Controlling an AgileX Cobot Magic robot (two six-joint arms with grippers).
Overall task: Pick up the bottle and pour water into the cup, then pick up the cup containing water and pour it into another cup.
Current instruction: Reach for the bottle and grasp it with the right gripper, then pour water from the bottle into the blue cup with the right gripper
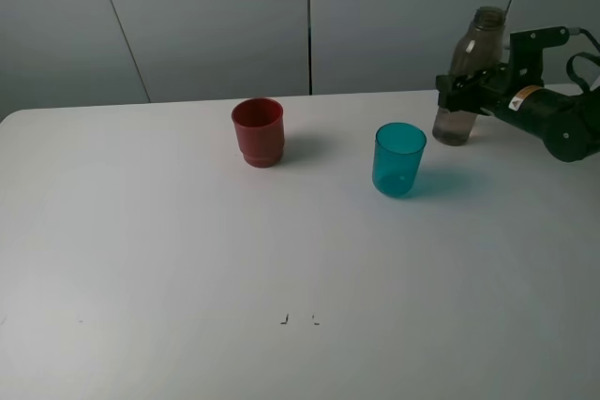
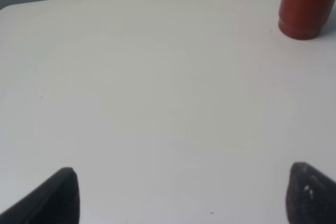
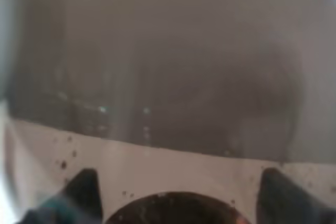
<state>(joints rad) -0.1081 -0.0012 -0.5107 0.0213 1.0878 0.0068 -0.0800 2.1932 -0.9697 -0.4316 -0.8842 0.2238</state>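
White table (image 1: 141, 259), right jaws gripping bottle (image 1: 480, 39), yellow label (image 1: 518, 100) unreadable

Open table (image 1: 141, 259) left of red cup (image 1: 258, 131)

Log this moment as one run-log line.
phase: grasp | right claw: shut on smoky bottle, standing on table | left claw: open, empty | teal cup, red cup: upright, untouched
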